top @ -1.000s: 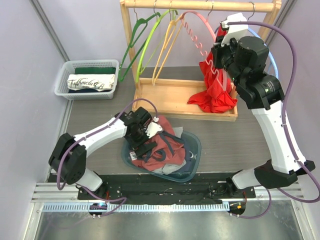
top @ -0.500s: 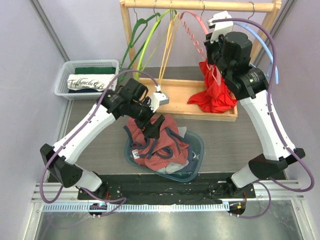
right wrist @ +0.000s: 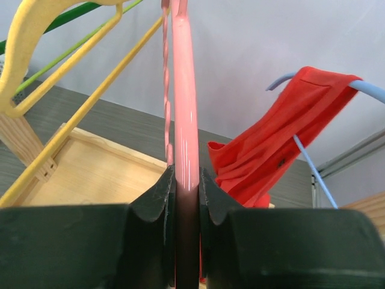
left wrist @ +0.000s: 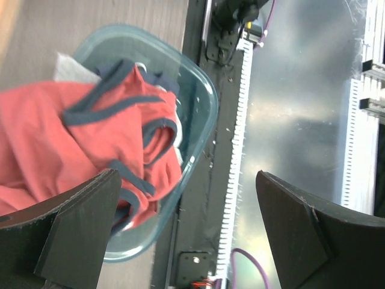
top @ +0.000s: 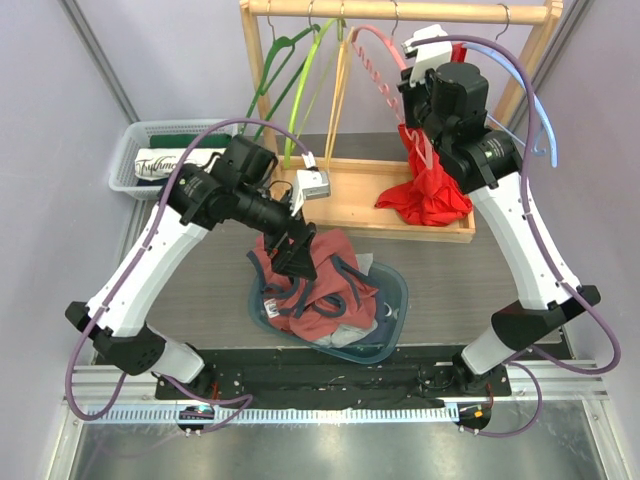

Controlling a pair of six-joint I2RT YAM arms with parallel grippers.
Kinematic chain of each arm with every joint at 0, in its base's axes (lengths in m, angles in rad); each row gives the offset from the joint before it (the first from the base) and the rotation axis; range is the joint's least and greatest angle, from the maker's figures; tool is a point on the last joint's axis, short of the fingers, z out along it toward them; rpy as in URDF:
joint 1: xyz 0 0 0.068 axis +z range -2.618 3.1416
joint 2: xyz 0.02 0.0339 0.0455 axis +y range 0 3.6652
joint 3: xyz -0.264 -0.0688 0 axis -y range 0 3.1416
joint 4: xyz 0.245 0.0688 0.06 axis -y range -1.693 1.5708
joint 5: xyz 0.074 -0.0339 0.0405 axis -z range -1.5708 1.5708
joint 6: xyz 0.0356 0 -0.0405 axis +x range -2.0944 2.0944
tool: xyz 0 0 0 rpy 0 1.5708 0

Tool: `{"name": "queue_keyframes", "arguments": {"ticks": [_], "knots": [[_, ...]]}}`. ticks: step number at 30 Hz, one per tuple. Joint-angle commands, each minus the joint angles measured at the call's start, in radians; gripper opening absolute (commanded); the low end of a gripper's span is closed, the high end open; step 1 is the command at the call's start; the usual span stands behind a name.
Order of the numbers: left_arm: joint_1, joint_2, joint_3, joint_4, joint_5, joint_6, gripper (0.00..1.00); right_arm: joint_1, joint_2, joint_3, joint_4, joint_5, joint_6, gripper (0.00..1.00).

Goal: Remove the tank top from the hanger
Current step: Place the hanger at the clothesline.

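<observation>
Tank top (top: pixel 320 272) lay in the bin (top: pixel 396 292) — left end effector (left wrist: pixel 187 174) released above it, right end effector (right wrist: pixel 186 176) clenched on the bare pink hanger (right wrist: pixel 183 90); removal looked done.

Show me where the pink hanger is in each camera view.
Top external: hanger upper middle, on the rail.
Left wrist: not in it.
Right wrist: hanger at centre, rising from the right pincer shut on it.
Shared landmark: red tank top, right of the hanger in top and right wrist views.

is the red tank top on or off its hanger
On. In the right wrist view the red tank top is draped over the blue hanger, with its lower part hanging down.
</observation>
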Motion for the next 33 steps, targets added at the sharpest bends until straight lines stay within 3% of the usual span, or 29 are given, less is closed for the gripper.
{"name": "queue_keyframes", "arguments": {"ticks": [1, 2, 5, 8, 16, 20, 23, 25, 26, 27, 28, 30, 33], "knots": [[0.002, -0.017, 0.101, -0.064, 0.010, 0.041, 1.00, 0.002, 0.023, 0.061, 0.001, -0.073, 0.040, 0.25], [0.002, -0.017, 0.131, -0.064, -0.013, 0.038, 1.00, 0.003, 0.028, 0.078, -0.019, -0.085, 0.049, 0.40], [0.003, -0.020, 0.159, -0.065, -0.039, 0.043, 1.00, 0.003, 0.009, 0.069, -0.077, -0.114, 0.080, 0.65], [0.003, -0.020, 0.161, -0.067, -0.062, 0.051, 1.00, 0.003, -0.052, 0.028, -0.099, -0.159, 0.089, 0.80], [0.005, -0.021, 0.158, -0.065, -0.050, 0.043, 1.00, 0.003, -0.159, 0.098, -0.212, -0.194, 0.036, 0.86], [0.006, -0.030, 0.146, -0.062, -0.050, 0.035, 1.00, 0.005, -0.199, 0.126, -0.225, -0.135, -0.026, 0.86], [0.006, -0.037, 0.132, -0.059, -0.056, 0.037, 1.00, 0.002, -0.274, 0.053, -0.098, 0.017, -0.049, 0.86], [0.006, -0.043, 0.127, -0.054, -0.058, 0.034, 1.00, -0.001, -0.363, -0.113, 0.225, 0.137, -0.096, 0.85], [0.006, -0.043, 0.126, -0.054, -0.058, 0.034, 1.00, -0.002, -0.420, -0.308, 0.352, 0.134, -0.133, 0.85], [0.008, -0.044, 0.124, -0.051, -0.058, 0.031, 1.00, -0.003, -0.498, -0.395, 0.580, 0.128, -0.221, 0.86], [0.008, -0.046, 0.122, -0.048, -0.058, 0.031, 1.00, -0.012, -0.515, -0.454, 0.652, 0.120, -0.257, 0.89], [0.009, -0.049, 0.119, -0.044, -0.067, 0.025, 1.00, -0.026, -0.461, -0.421, 0.633, 0.151, -0.288, 0.95], [0.011, -0.053, 0.115, -0.042, -0.073, 0.025, 1.00, -0.081, -0.332, -0.203, 0.442, 0.143, -0.267, 0.99]]}}
